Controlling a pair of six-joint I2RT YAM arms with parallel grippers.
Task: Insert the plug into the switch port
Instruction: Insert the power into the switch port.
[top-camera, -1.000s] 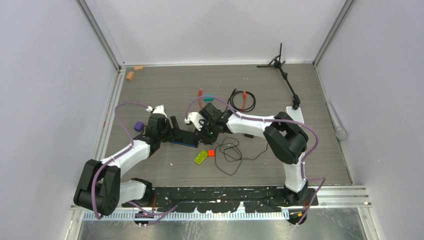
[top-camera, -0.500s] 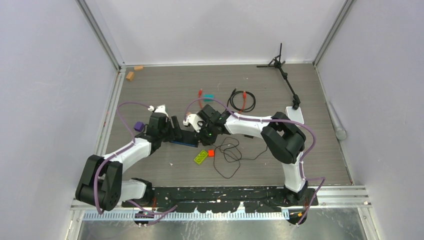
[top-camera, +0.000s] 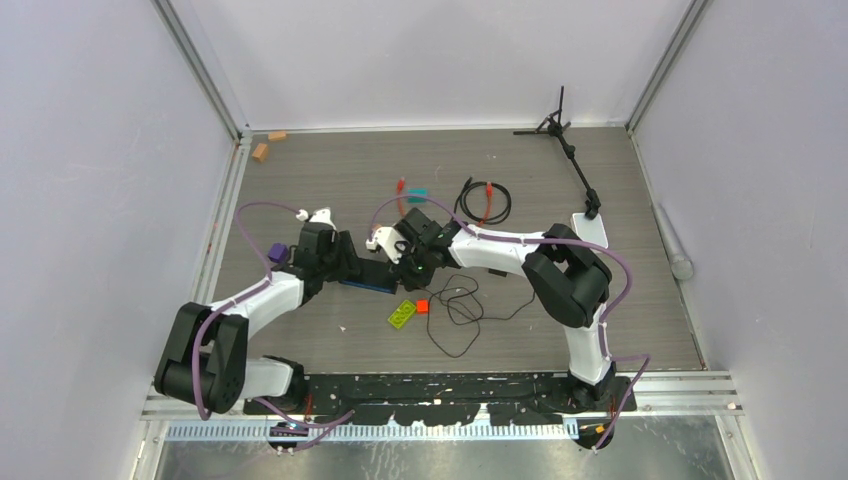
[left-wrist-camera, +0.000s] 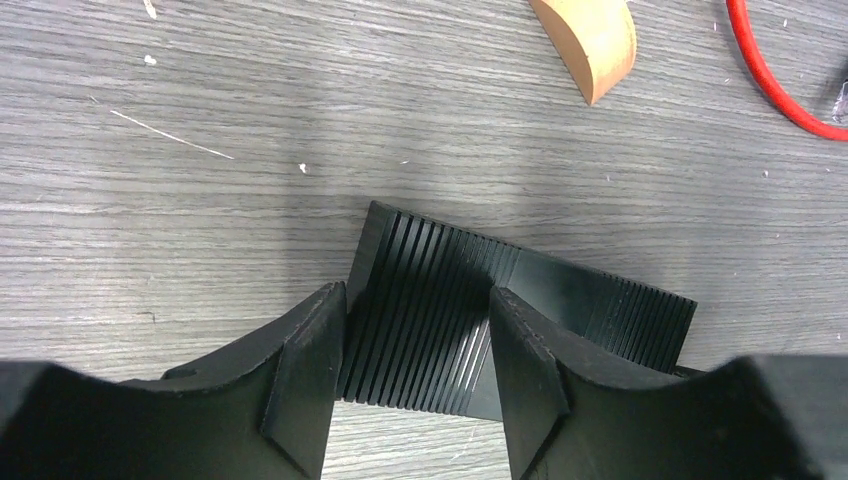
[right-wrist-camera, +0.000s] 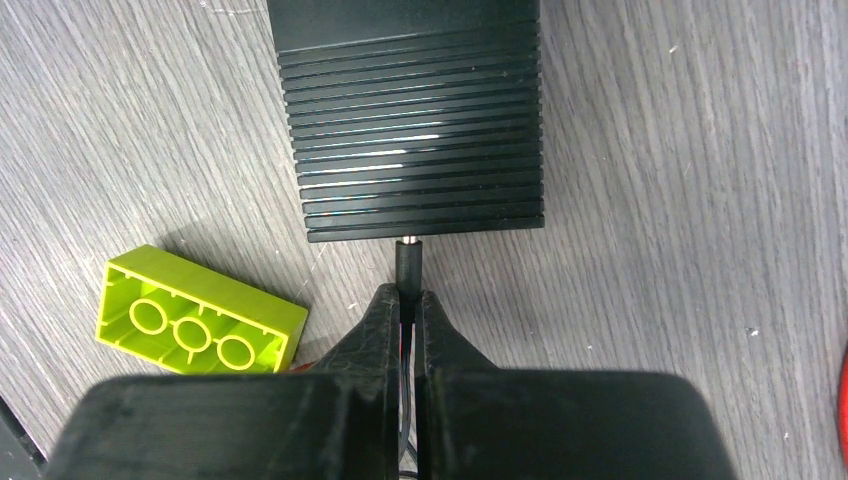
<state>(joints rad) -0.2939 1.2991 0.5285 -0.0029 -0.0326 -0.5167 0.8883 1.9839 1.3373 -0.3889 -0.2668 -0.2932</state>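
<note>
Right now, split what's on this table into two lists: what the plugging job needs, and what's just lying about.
Job: switch; black plug, pinched by the right gripper at the switch's edge; left gripper astride the switch.
Lying about: lime brick; wooden block; teal piece; small red block.
</note>
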